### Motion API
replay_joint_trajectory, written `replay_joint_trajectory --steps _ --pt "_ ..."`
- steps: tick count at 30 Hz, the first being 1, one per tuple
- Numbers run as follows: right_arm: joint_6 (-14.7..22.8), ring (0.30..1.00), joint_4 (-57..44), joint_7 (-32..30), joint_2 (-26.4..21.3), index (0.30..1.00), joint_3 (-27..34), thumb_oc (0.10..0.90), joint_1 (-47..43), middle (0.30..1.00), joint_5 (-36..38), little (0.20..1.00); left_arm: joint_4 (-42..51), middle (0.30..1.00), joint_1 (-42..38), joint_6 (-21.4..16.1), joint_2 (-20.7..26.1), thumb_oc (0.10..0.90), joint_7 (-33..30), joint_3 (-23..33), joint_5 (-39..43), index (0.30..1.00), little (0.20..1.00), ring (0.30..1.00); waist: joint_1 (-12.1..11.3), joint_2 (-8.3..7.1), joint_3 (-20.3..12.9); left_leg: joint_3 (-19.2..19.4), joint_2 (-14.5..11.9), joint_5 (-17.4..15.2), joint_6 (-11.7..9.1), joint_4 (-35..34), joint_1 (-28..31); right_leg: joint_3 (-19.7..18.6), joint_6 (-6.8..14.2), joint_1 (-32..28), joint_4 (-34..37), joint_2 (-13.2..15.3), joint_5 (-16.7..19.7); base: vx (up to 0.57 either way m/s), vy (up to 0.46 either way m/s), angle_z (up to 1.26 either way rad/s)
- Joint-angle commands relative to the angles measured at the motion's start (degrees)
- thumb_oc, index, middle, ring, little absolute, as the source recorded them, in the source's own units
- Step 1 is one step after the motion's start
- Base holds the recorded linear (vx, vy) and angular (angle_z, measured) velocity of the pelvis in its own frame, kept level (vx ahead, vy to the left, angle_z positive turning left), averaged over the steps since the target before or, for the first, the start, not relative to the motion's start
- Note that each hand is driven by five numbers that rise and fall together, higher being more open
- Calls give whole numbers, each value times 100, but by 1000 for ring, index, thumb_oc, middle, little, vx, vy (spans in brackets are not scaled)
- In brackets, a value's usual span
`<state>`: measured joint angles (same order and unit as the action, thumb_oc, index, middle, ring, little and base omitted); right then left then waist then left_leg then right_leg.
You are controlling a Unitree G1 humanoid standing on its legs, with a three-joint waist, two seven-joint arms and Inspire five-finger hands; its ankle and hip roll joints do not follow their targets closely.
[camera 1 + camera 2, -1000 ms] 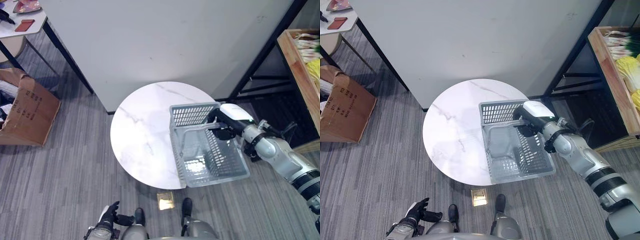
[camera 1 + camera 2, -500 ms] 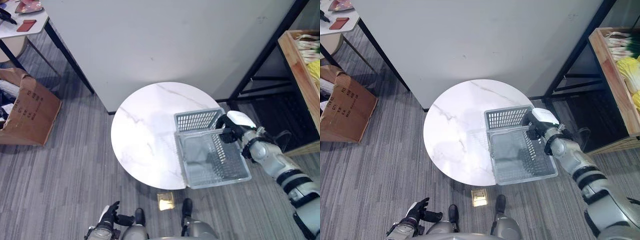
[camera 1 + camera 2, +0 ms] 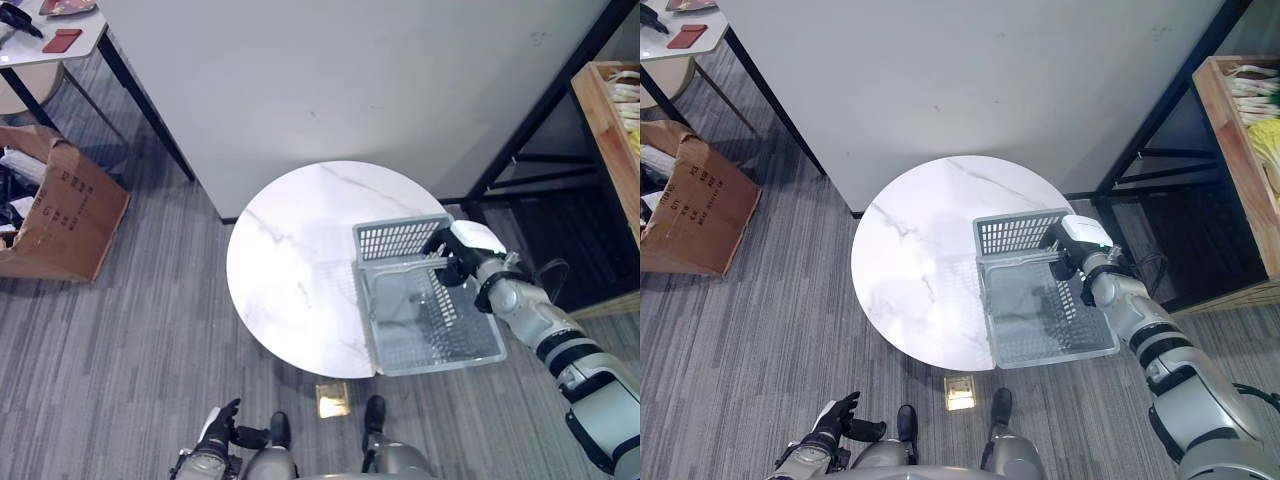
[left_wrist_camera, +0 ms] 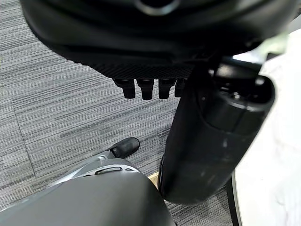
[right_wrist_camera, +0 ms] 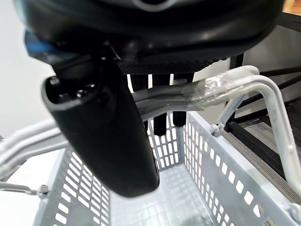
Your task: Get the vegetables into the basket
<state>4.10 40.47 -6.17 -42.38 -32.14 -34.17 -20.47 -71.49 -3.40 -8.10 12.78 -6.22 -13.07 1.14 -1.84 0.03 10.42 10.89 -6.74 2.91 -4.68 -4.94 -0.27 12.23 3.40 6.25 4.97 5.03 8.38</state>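
1. Grey perforated plastic formed the basket, which sat on the right edge of the round white marble surface, with its right side and near corner overhanging the floor.
2. The basket's inside showed nothing but its slotted floor and walls.
3. The right hand was at the basket's far right corner, reaching in from the right.
4. In the right wrist view, that hand's fingers and thumb were curled round the pale handle bar of the basket, loosening on it, with a wrapped, shiny patch on the bar just beside the fingers.
5. The handle ran across the basket's far end, raised above its rim.
6. Well to the right of the basket, a wooden crate held pale-stalked and yellow-green vegetables, apart from the surface and beyond a black metal frame.
7. The left hand hung just above table height, on the near side of the surface and well to the left of the basket; its fingers looked loosely spread and held nothing.
8. Far left of the basket, a brown cardboard box stood on the grey striped floor.
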Motion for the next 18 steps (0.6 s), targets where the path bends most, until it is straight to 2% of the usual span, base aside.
replay_joint_trajectory --steps 1,7,18 --pt "224 1000 -379 -319 -327 1000 64 900 -762 1000 -73 1000 -425 1000 181 87 268 900 -20 -268 -142 1000 1000 1000 -55 -502 -58 -100 -96 -9 -268 -6 9 -130 769 -165 3 749 211 0 0 0" --pt "282 1000 -593 -306 -585 1000 252 900 -514 1000 -90 1000 -408 1000 185 82 296 900 15 -215 -200 1000 1000 1000 -15 -501 -87 -60 -120 -19 -281 -6 68 -152 765 -183 3 723 193 4 -10 -3" --pt "259 1000 -131 -246 -476 1000 197 900 -504 1000 10 1000 -405 1000 234 69 305 900 39 -262 -205 1000 1000 1000 -42 -439 -70 -58 -143 12 -296 -6 55 -148 757 -158 3 698 185 0 0 0"
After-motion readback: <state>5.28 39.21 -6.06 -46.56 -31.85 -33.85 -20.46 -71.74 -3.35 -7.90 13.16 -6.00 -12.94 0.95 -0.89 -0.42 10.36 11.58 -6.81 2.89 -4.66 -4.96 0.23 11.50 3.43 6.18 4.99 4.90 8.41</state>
